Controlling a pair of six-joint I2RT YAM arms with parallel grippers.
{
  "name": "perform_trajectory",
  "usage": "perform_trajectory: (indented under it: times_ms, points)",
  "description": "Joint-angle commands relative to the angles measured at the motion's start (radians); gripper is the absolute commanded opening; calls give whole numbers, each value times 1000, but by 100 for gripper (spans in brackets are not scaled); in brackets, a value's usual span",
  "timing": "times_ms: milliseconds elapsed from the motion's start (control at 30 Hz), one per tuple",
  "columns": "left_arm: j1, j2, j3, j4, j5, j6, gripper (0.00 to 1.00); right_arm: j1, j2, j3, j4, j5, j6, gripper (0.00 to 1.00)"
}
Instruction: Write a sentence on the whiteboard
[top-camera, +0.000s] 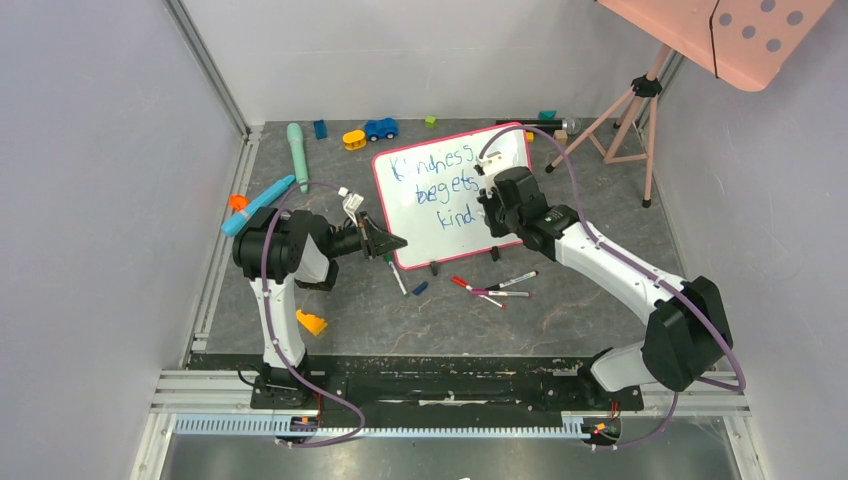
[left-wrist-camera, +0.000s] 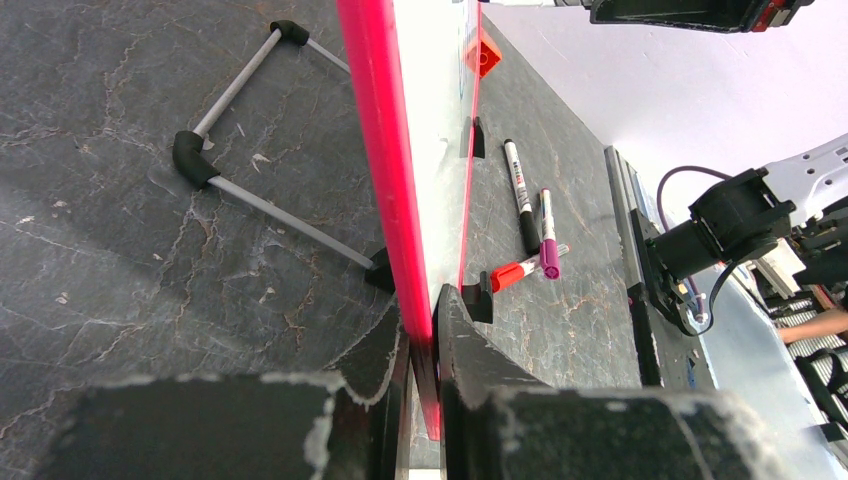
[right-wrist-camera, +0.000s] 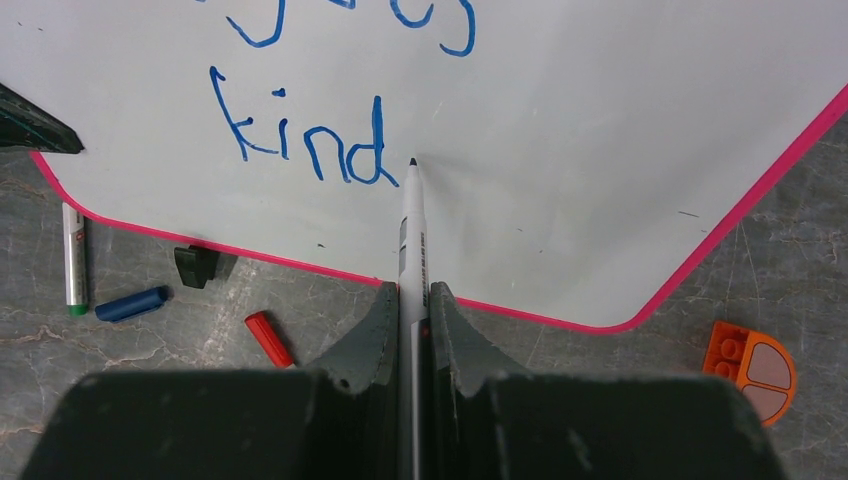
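Several toys ring tabletop's left and far side, we note: teal tube (top-camera: 258, 205), mint cylinder (top-camera: 297, 150), yellow block (top-camera: 354, 139), blue car (top-camera: 380, 128). Left arm bends low, forearm level. Left gripper (left-wrist-camera: 425, 335) is clamped on pink frame of whiteboard (top-camera: 418, 240), propped mid-tabletop. Sentence (top-camera: 440, 193) reads "Kindness begets kind". Loose pens (top-camera: 495, 288) lie before board, clear of both arms. Right arm reaches in from right, elbow raised. Right gripper (right-wrist-camera: 412, 300) pinches marker (right-wrist-camera: 413, 240), tip at board just right of "kind". Tripod (top-camera: 630, 110) stands far right.
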Motion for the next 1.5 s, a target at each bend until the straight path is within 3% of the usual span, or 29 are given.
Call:
perform_trajectory:
  times_ms: [0,467,967,1467]
  points:
    - [21,59,3,27,-106,138,5,-4,0,-1,47,-12,-9,0]
    - [22,59,4,27,-104,137,4,-3,49,27,54,13,-15,0]
    - [22,58,1,27,-108,138,5,-4,7,-83,74,7,-1,0]
    - [22,57,0,27,-112,142,5,-11,57,31,66,37,-23,0]
